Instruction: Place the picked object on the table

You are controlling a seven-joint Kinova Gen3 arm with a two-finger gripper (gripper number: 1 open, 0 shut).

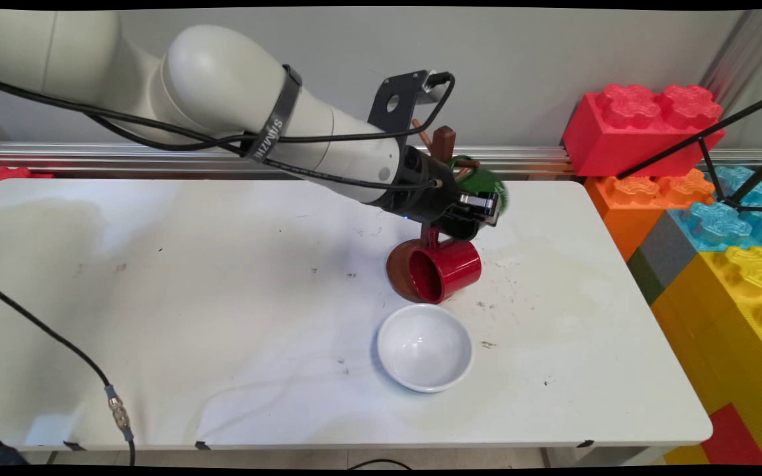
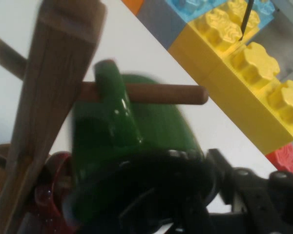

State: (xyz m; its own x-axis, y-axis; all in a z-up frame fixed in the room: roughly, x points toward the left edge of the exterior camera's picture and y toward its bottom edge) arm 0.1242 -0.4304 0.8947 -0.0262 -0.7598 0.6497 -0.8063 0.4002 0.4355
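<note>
Main view: white bowl (image 1: 424,347) lower centre, red mug (image 1: 446,270) hung on wooden mug tree (image 1: 444,142) above it.

Hand view: gripper (image 2: 151,195) clamped on green mug (image 2: 132,151), handle round a peg (image 2: 171,94). Risk: tugging sideways could tip the tree w/ red mug.

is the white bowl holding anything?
No. The white bowl sits empty on the table, in front of the red mug.

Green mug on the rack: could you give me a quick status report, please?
End effector at green mug; grip unclear. Mug handle hooked over wooden mug tree peg. Red mug hangs below; white bowl on table.
</note>
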